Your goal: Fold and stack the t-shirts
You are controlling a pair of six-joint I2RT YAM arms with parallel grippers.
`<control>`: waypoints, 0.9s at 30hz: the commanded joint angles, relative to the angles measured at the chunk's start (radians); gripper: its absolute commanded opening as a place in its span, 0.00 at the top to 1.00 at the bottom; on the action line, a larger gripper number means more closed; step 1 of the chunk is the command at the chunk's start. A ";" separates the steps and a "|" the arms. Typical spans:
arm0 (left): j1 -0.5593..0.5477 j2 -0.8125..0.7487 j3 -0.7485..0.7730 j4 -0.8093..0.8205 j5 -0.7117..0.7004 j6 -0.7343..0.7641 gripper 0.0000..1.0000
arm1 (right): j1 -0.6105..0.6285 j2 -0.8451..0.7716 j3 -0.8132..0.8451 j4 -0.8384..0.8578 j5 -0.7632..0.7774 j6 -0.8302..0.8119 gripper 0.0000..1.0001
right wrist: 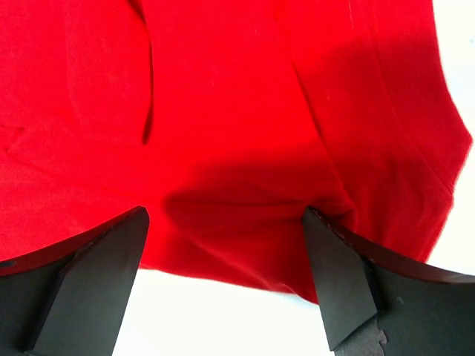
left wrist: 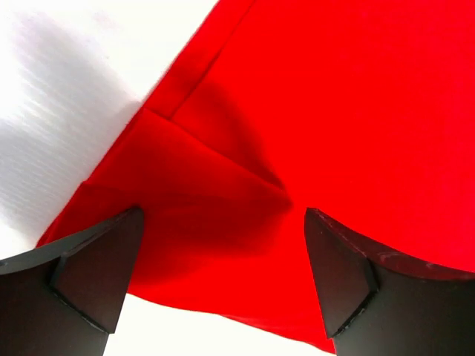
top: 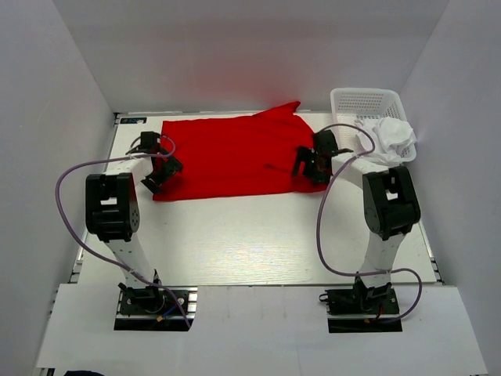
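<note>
Two t-shirts on hand. Left jaws: spread wide, empty, over the near left corner of the red t-shirt (top: 227,157). Red t-shirt: flat on the white counter (top: 235,243), long axis running left to right between both pairs of jaws (each equally near its own end). Right jaws: spread, empty, over the shirt's near right edge. White t-shirt (top: 394,135): crumpled at the mesh basket (top: 364,92), far right. White walls (top: 235,47) enclose the counter.

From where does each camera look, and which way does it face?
Top external: above and behind the left arm and right arm, both shown, looking down on the white table, bright red cloth t-shirt and white plastic mesh basket.
Left wrist: on the left arm, facing the shirt's left corner; open left gripper shows.
Right wrist: on the right arm, facing its right corner; open right gripper shows.
Shared: all see the red shirt.
</note>
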State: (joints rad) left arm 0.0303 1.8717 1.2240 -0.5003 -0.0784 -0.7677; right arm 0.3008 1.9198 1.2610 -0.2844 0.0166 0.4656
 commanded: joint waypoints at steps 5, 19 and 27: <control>-0.003 -0.051 -0.191 -0.041 -0.052 0.022 0.00 | -0.015 -0.160 -0.271 0.002 0.003 0.031 0.10; -0.003 -0.608 -0.463 -0.084 -0.072 -0.051 0.00 | 0.063 -0.673 -0.491 -0.075 -0.240 -0.004 0.10; -0.003 -0.608 -0.342 -0.129 -0.127 -0.070 0.00 | 0.136 -0.434 -0.355 0.051 -0.250 -0.010 0.10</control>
State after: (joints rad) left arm 0.0242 1.2842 0.8448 -0.5987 -0.1635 -0.8230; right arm 0.4290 1.4200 0.8314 -0.3027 -0.2176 0.4706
